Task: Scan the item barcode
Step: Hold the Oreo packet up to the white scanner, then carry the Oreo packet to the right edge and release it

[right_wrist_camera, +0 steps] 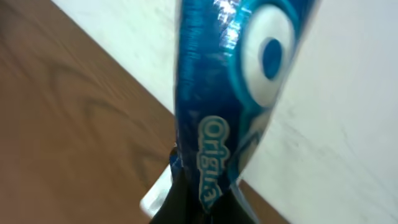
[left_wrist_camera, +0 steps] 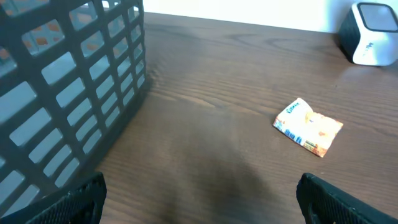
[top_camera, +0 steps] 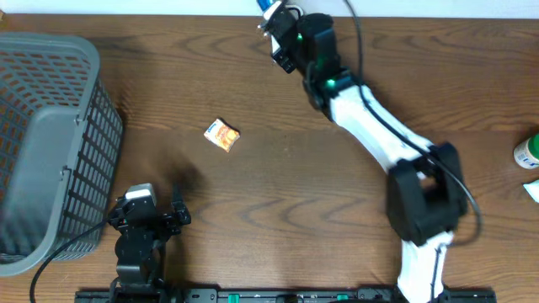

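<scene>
Blue packet (top_camera: 269, 7) was cut off by the top edge in overhead, only a sliver visible; in right wrist view it filled the frame, blurred, its top cropped, lettering partly readable. Right gripper (right_wrist_camera: 200, 202) fingers were mostly hidden behind it. Basket (top_camera: 50, 126) was cropped at left. Small sachet (top_camera: 222, 135) print was too small to read. Green-white bottle (top_camera: 528, 151) was cut at right edge. Scanner (left_wrist_camera: 370, 31) was cropped at the right edge.

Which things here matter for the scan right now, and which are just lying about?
In play:
- blue packet, pinched in the shut right gripper
- white barcode scanner at the table's far edge
- left gripper, open and empty

Lying about:
- small orange sachet on the table
- grey basket
- green-and-white bottle
</scene>
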Available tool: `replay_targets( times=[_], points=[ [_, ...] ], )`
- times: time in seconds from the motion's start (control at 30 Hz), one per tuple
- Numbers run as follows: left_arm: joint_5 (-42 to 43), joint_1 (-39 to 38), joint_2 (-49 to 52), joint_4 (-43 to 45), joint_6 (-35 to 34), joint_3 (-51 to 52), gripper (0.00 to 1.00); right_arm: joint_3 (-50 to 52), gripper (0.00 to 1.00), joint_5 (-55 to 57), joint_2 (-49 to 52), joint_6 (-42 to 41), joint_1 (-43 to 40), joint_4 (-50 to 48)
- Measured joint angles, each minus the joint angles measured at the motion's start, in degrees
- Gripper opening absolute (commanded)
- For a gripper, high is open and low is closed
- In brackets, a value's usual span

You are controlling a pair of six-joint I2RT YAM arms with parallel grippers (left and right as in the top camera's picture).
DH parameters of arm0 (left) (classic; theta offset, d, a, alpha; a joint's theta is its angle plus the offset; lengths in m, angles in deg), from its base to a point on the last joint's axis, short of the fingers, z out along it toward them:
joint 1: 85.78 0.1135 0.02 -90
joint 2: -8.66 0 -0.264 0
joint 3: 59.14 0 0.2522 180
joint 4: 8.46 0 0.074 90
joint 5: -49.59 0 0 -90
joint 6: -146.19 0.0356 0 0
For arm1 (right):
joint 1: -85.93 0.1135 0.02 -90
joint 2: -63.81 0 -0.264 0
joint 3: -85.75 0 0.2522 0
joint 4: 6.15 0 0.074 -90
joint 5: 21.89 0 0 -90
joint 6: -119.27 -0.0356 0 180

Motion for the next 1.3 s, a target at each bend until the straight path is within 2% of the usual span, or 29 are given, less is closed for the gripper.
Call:
replay_targets(
  times=[0.2, 0.37, 0.8, 0.93, 1.07, 1.2, 1.3],
  points=[
    [0.1, 0.0, 0.0, 0.0, 0.0, 0.0, 0.98, -15.1, 0.01, 3.6, 14.6, 6.4, -1.0, 0.9],
    [0.1, 0.0, 0.0, 0.0, 0.0, 0.0, 0.98, -24.9, 0.01, 5.0, 23.1, 9.1, -2.0, 4.0],
    [0.1, 0.0, 0.0, 0.0, 0.0, 0.0, 0.98, -28.3, 0.01, 5.9, 26.0, 10.4, -2.1, 6.7],
    [0.1, 0.0, 0.0, 0.0, 0.0, 0.0, 0.98, -31.5, 0.01, 6.3, 26.0, 8.3, -2.1, 17.4],
    [0.1, 0.0, 0.0, 0.0, 0.0, 0.0, 0.98, -36.3, 0.01, 6.4, 25.0, 4.9, -2.1, 34.2],
    [0.1, 0.0, 0.0, 0.0, 0.0, 0.0, 0.98, -38.0, 0.01, 6.6, 20.5, 0.6, -2.3, 50.6],
    [0.1, 0.0, 0.0, 0.0, 0.0, 0.0, 0.98, -38.3, 0.01, 8.7, 15.2, -3.9, -2.9, 58.6]
  ],
)
